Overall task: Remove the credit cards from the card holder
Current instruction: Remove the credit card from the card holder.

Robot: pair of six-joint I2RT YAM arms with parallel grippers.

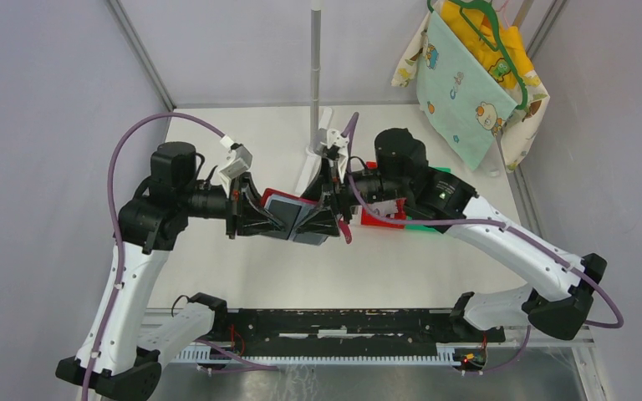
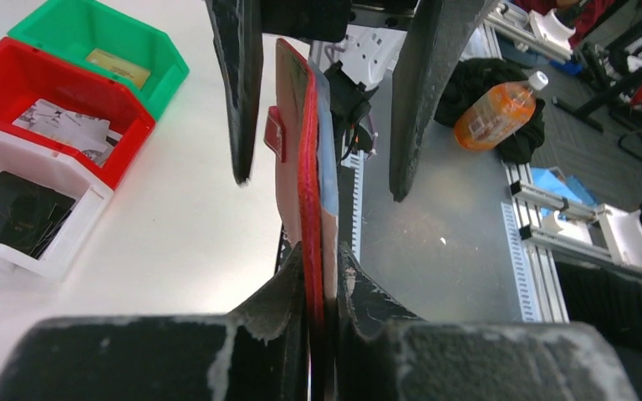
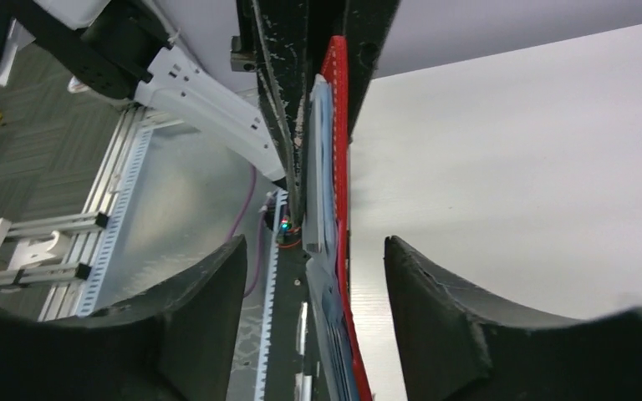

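The left gripper (image 2: pixel 319 255) is clamped tight on one edge of the red card holder (image 2: pixel 309 125), holding it edge-up so the far end is free for the right gripper (image 3: pixel 313 246). That one is spread wide, straddling the holder, probably lining up a pinch. The grey-blue credit cards (image 3: pixel 322 167) sit tucked inside, between its fingers.

Pale grey walls (image 1: pixel 234 42) enclose a white desk (image 1: pixel 217 142) under soft, even light. An upright metal pole (image 1: pixel 315 75) stands at the back, and printed cloths (image 1: pixel 460 100) hang in the far right corner. A green bin (image 2: pixel 160 88), red bin (image 2: pixel 125 150) and white bin (image 2: pixel 58 242) sit touching in a row. An orange bottle (image 2: pixel 501 113) lies on black fabric (image 2: pixel 476 79) on the grey metal surface beside the desk.
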